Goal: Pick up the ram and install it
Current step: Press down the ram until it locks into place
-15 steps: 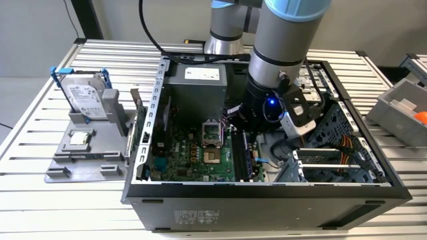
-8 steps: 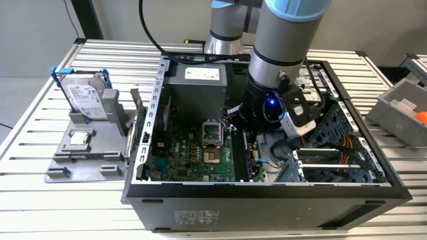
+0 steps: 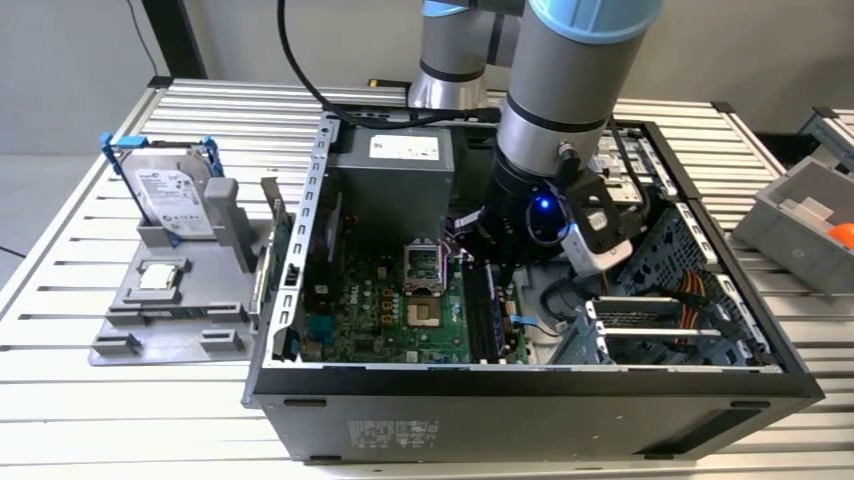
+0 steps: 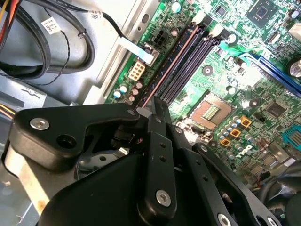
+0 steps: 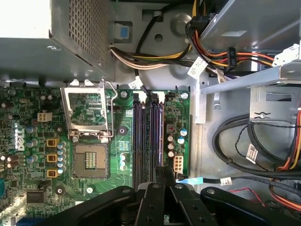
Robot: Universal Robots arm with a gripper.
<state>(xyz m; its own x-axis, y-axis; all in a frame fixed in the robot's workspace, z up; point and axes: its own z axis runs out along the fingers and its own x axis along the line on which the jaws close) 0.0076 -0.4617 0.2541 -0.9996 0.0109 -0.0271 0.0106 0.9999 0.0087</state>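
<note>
Reading the claw (image 4: 157,104) as pinched narrow on one end of the ram (image 4: 171,63), seen edge-on along the outermost slot, just beside the white connector (image 4: 137,70) and the caps (image 4: 126,89). Looks like a grip rather than a touch, judging from the second wrist view. Can't tell whether seated or only resting in the slot mouth. Seeing white latches (image 4: 200,19) at the far end, but can't tell whether open or closed; no view of the latch under the fingers. Likely failure modes, as a guess: pressing from one end only, so cocking the stick and seating it crooked; missing the key notch through a lengthwise offset, then loading and flexing the board (image 4: 263,108); landing on a slot wall instead of the channel through a small sideways error, with the neighbouring slots packed tight alongside. Worth watching the blue-tabbed cable (image 5: 188,180) just beside the claw in the first wrist view, easy to snag or trap under the linkage. Open CPU socket (image 5: 89,162) near too, with bare contacts, a bad place for a slip. In the exterior view, working deep inside the case (image 3: 534,385) on the counter (image 3: 134,420), close to the drive cage (image 3: 667,260), so little room for correcting.
</note>
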